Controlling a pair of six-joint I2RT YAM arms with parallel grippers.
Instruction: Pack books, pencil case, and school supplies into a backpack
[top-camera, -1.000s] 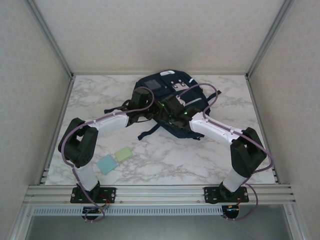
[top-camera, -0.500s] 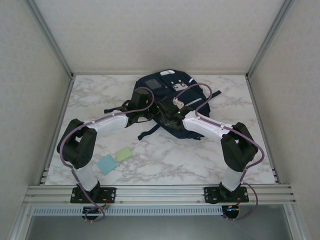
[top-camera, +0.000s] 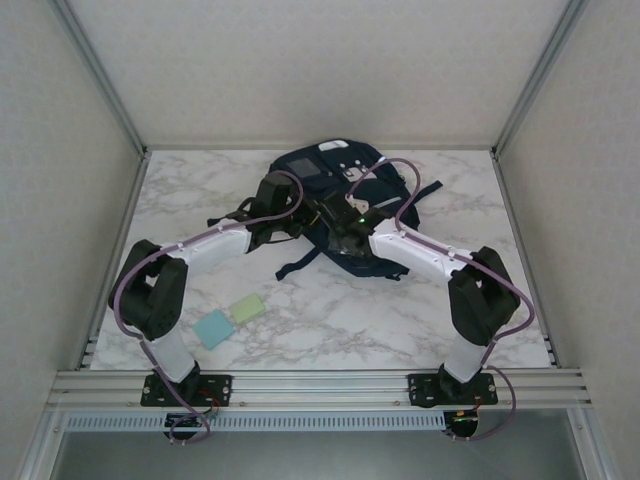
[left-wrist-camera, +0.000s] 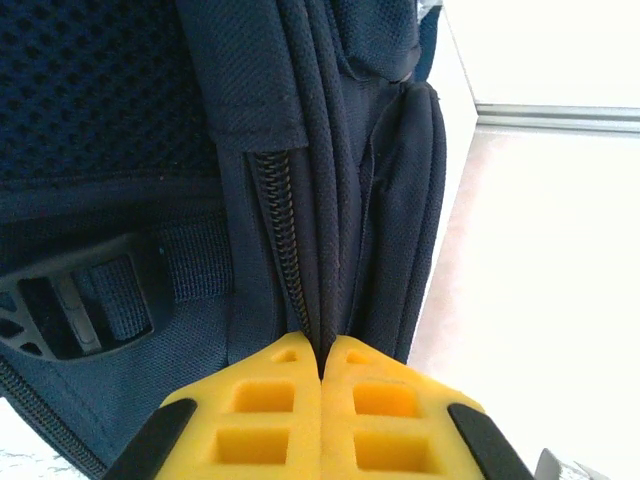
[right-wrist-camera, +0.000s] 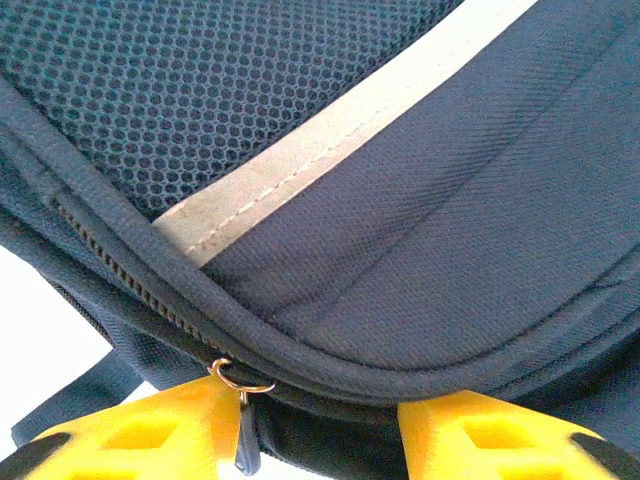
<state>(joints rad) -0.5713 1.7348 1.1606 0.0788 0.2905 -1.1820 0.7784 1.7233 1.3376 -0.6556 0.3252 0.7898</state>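
Observation:
The navy backpack (top-camera: 332, 168) lies at the back middle of the table. My left gripper (top-camera: 303, 222) is at its near left side. In the left wrist view that gripper (left-wrist-camera: 322, 345) is shut on a fold of backpack (left-wrist-camera: 260, 90) fabric beside the zipper teeth (left-wrist-camera: 275, 200). My right gripper (top-camera: 338, 222) is at the near edge of the bag. Its jaws (right-wrist-camera: 320, 410) stand partly apart, open at the piped rim of the backpack (right-wrist-camera: 450, 230), with the zipper pull (right-wrist-camera: 243, 440) against the left finger. The school supplies, a pale blue pad (top-camera: 213, 327) and a pale green pad (top-camera: 247, 308), lie near the left arm. The books and pencil case are out of view.
Dark straps (top-camera: 300, 262) trail from the backpack toward the near side. Metal frame posts (top-camera: 110, 90) and white walls border the marble table (top-camera: 330, 320). Open tabletop lies between the two arm bases and at the right.
My right gripper has moved left and farther onto the backpack's near edge and its jaws have narrowed. The left gripper has shifted slightly away, still pinching the fabric.

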